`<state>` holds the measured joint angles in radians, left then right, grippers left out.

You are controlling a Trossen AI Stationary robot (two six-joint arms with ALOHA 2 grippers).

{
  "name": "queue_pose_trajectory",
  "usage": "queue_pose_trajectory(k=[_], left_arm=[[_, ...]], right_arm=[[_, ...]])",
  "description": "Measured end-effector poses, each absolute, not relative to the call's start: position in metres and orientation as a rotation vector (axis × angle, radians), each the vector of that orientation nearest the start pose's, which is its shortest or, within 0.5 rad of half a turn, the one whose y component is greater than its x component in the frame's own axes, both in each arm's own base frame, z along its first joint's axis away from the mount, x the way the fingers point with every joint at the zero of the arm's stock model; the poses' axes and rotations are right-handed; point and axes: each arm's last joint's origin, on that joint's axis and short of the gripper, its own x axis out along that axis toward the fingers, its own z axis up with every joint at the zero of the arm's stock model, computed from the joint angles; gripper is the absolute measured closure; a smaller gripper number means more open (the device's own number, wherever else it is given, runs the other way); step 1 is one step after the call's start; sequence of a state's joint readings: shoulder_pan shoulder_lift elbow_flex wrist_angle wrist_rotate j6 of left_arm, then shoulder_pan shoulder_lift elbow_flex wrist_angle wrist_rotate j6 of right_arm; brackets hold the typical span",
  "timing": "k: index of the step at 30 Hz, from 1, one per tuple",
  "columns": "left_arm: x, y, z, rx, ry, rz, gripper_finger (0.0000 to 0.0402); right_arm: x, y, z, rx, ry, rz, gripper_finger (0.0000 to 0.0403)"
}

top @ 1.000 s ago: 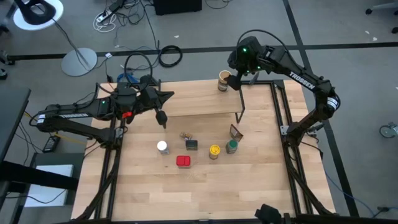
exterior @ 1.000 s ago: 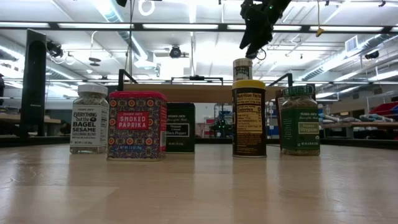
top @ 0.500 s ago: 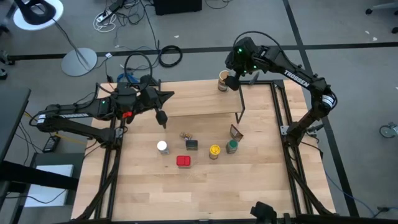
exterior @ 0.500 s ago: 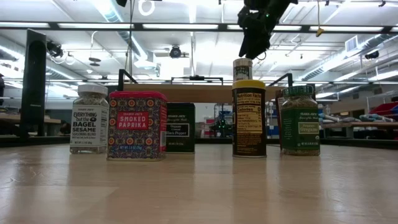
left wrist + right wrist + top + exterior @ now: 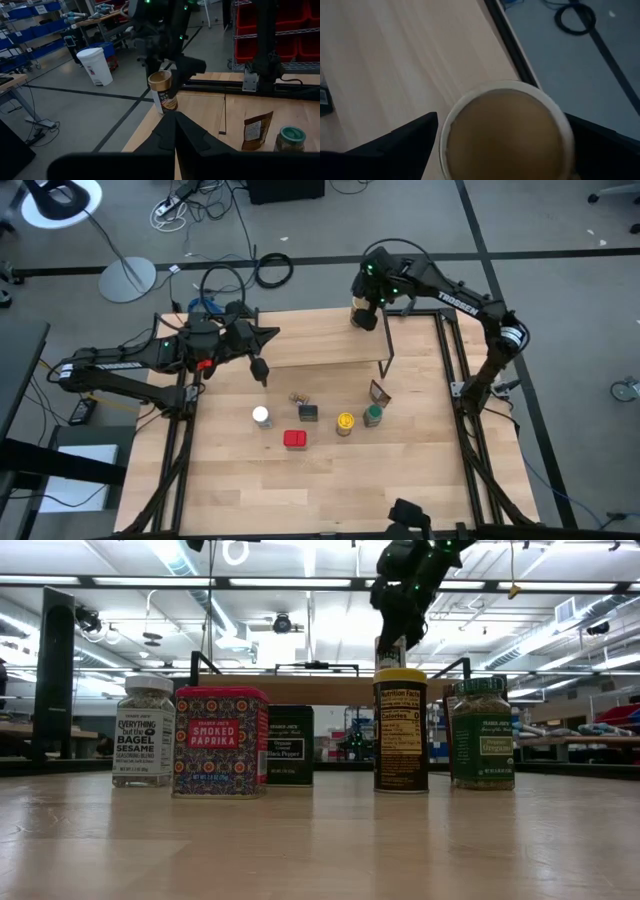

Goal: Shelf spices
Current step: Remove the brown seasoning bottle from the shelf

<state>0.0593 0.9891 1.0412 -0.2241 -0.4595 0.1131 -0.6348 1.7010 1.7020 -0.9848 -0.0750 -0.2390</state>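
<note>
A small tan-capped jar [image 5: 360, 313] stands upright on the far right end of the shelf's wooden top board [image 5: 320, 345]. My right gripper [image 5: 368, 302] is open just above it, slanting down, one finger on each side of the cap [image 5: 505, 132]; I see no touch. My left gripper [image 5: 262, 372] hangs shut over the table left of the shelf, with nothing in it. On the table in front of the shelf stand a white-lidded jar [image 5: 261, 416], a red tin [image 5: 295, 439], a dark tin [image 5: 308, 412], a yellow-lidded jar [image 5: 345, 422] and a green jar [image 5: 372, 415].
A brown pouch [image 5: 379, 392] stands by the shelf's black right leg [image 5: 386, 360]. A small jar [image 5: 298, 397] lies on the table near the dark tin. Black frame rails [image 5: 450, 370] run along the table's left and right sides.
My right gripper has come down and toward the table's left, from beside the tan-capped jar to right over it, tipping a little further downward. Its fingers have stayed open. The jar has not moved.
</note>
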Motion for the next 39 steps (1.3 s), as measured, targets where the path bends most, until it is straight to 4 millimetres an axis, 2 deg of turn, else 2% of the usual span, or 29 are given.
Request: queue_pose_trajectory(k=[6, 13, 23, 31, 39], left_arm=[[0.207, 0.025, 0.380, 0.147, 0.211, 0.507, 0.0396], [0.207, 0.025, 0.379, 0.147, 0.215, 0.506, 0.0396], [0.207, 0.025, 0.379, 0.136, 0.212, 0.508, 0.0396], [0.207, 0.025, 0.379, 0.130, 0.210, 0.508, 0.0396], [0.207, 0.025, 0.379, 0.113, 0.205, 0.510, 0.0396]], right_arm=[[0.289, -0.210, 0.339, 0.135, 0.998, -0.392, 0.0033], [0.288, -0.209, 0.339, 0.138, 1.006, -0.387, 0.0124], [0.294, -0.199, 0.340, 0.121, 1.006, -0.359, 0.0128], [0.302, -0.165, 0.355, 0.071, 0.966, -0.291, 0.0128], [0.292, -0.113, 0.390, 0.052, 0.849, -0.224, 0.0128]])
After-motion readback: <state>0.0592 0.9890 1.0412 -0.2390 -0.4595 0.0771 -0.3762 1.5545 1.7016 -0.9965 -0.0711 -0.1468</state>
